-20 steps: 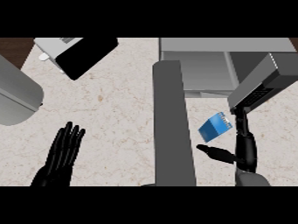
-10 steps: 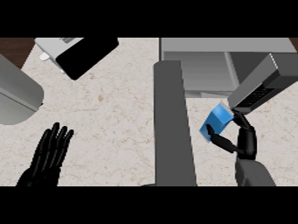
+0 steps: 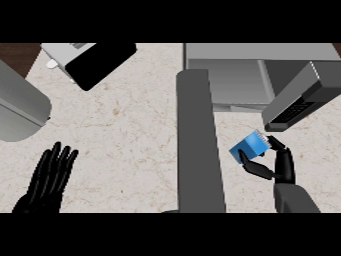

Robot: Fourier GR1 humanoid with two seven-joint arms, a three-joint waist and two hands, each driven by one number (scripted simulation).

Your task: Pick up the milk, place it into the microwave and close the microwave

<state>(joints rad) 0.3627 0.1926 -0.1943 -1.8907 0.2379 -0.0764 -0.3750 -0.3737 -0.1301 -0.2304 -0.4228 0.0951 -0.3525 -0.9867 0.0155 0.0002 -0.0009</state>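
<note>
1. The right hand (image 3: pixel 275 167) curls round the blue milk (image 3: pixel 251 146) near the worktop's (image 3: pixel 121 130) right edge — just below the open microwave (image 3: pixel 239 80), ready for placing.
2. The left hand (image 3: pixel 49 179) rests with straight fingers at the near left.

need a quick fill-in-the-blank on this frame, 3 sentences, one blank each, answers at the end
1. The milk carton is pinched by the robot's ____ hand.
2. The microwave door is ____.
3. The left hand rests over the counter with its fingers ____.

Missing words: right; open; straight
</note>
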